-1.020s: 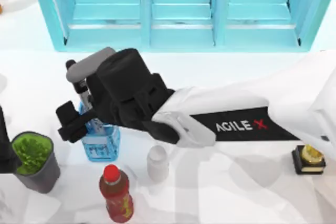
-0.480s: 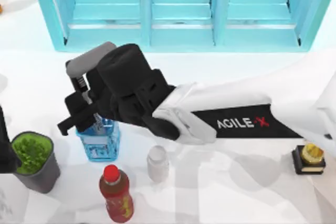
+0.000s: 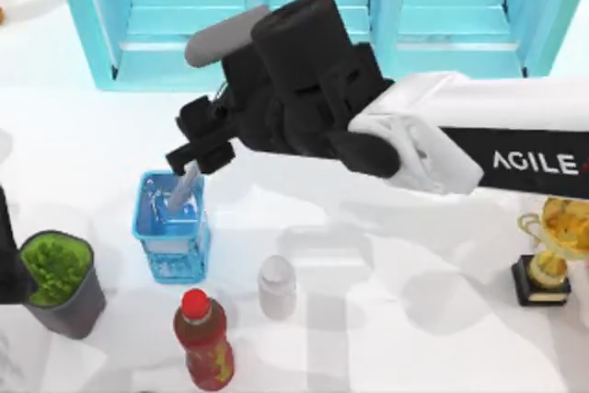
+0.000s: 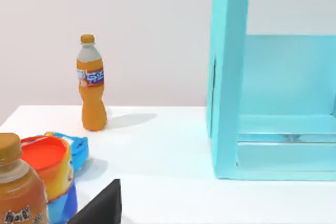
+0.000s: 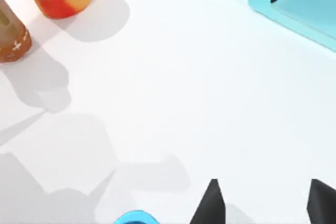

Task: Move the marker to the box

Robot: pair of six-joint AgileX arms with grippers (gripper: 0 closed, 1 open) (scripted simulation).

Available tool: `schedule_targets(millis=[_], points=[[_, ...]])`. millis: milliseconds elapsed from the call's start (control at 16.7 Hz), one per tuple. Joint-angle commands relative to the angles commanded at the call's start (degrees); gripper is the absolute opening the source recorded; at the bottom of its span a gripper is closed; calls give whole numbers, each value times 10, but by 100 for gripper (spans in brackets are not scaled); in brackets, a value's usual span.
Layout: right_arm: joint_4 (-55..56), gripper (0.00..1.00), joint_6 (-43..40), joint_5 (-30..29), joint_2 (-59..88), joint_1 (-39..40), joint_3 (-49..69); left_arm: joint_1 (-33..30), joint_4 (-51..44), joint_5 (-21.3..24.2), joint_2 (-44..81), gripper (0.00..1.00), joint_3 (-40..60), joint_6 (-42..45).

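Overhead, right gripper (image 3: 195,156) hangs with fingers parted above slim grey-white marker (image 3: 182,190) leaning in small blue lattice basket (image 3: 171,244).

Right arm stretches leftward, its pincer (image 3: 198,149) spread open.

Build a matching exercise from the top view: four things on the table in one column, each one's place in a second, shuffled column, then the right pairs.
Things:
1. slim grey-white marker
2. red-capped bottle of red drink
3. gold trophy on a black base
4. grey cup of green filling

Places:
A. right edge of the table
B. near the left edge
C. tilted, its lower end in the small blue lattice basket, under the right gripper
D. front, nearest the small white bottle

Pairs: 1-C, 2-D, 3-A, 4-B
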State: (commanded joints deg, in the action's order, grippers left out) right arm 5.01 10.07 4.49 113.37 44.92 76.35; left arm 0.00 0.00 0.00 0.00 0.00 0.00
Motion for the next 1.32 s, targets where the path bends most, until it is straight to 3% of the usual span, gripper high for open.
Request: schedule_targets(millis=[360, 900, 1080, 1320], points=[[-129, 0, -50, 83, -186, -65, -44, 0, 0, 0, 0, 100, 0, 0], [-161, 0, -68, 109, -204, -88, -58, 0, 0, 0, 0, 100, 0, 0], [-213, 0, -123, 143, -235, -155, -70, 0, 0, 0, 0, 100, 0, 0], [-273, 0, -187, 175, -304, -301, -97, 0, 0, 0, 0, 100, 0, 0]])
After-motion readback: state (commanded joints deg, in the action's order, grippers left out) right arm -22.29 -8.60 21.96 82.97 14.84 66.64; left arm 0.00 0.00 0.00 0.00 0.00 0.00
